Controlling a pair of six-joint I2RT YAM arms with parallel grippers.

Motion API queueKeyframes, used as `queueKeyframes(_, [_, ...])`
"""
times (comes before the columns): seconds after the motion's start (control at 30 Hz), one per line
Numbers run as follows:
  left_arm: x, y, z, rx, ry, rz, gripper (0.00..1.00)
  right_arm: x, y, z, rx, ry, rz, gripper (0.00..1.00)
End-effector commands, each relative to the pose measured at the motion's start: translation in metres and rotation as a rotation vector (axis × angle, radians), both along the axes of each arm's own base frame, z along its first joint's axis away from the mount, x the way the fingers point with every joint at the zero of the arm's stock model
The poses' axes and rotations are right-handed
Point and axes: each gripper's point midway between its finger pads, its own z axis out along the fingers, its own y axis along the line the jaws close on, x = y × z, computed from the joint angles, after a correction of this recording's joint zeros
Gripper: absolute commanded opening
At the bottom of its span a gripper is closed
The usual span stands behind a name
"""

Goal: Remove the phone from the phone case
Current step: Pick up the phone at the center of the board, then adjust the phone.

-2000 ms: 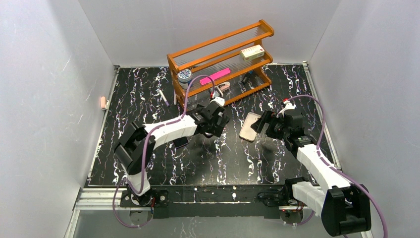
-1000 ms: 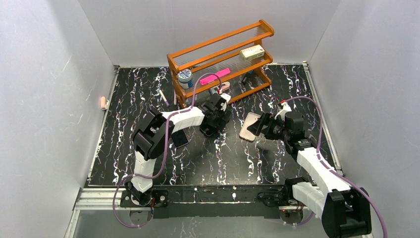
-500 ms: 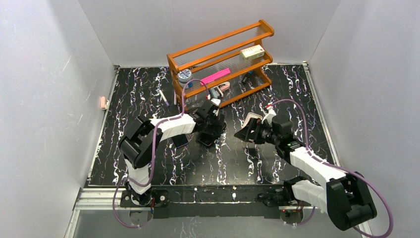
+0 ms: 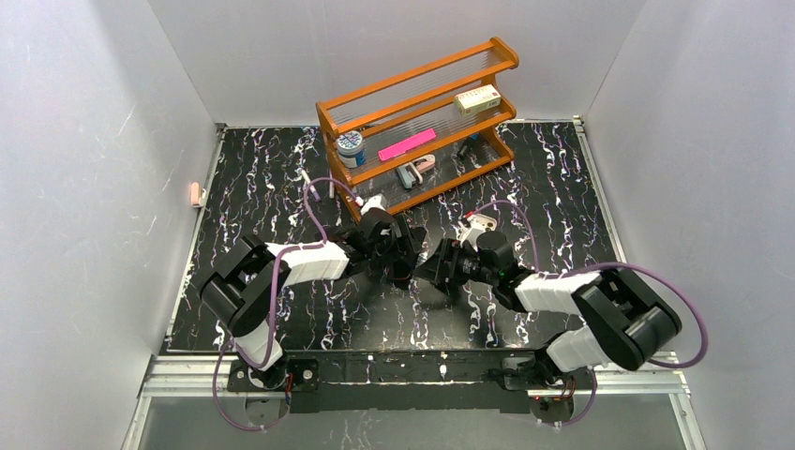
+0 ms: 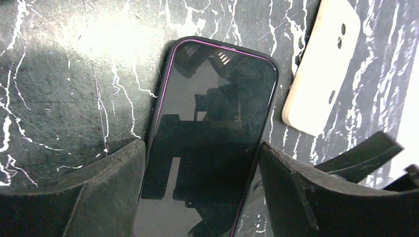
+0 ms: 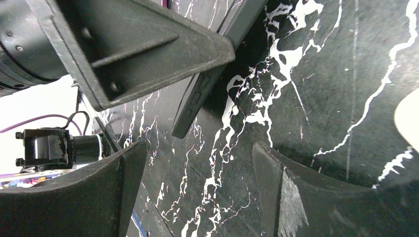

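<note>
Phone [image 5: 212,133] screen-up, sides pinched by left gripper [image 5: 201,145] jaws; beige phone case [image 5: 321,69] empty just beside. Right gripper [image 6: 197,148] jaws wide, empty. Phone still in its dark case; next: right gripper closes in on it while left holds.

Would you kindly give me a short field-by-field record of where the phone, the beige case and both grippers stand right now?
phone: screen up, dark, purple rim
left gripper: closed across the phone's long sides
beige case: flat on the table, beside the phone's top corner, not touching it
right gripper: open, nothing between its fingers, close to the phone's edge
</note>
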Motion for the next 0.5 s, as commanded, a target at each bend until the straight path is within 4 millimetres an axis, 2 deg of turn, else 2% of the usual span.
queueKeyframes(0.0, [0.003,-0.021,0.038,-0.221,-0.025,0.057,0.0,0.013,0.023,0.02,0.078,-0.061,0.004,0.82])
queueKeyframes(0.17, [-0.001,-0.022,0.037,-0.247,-0.027,0.079,0.0,0.015,0.036,0.016,0.095,-0.049,0.022,0.74])
queueKeyframes(0.3, [-0.005,-0.024,0.042,-0.262,-0.046,0.085,0.0,0.02,0.04,0.015,0.095,-0.053,0.023,0.62])
queueKeyframes(0.43, [-0.007,-0.02,0.047,-0.277,-0.064,0.091,0.01,0.021,0.041,0.017,0.094,-0.067,0.023,0.38])
queueKeyframes(0.47, [-0.007,-0.019,0.051,-0.278,-0.078,0.088,0.04,0.021,0.04,0.018,0.089,-0.071,0.024,0.29])
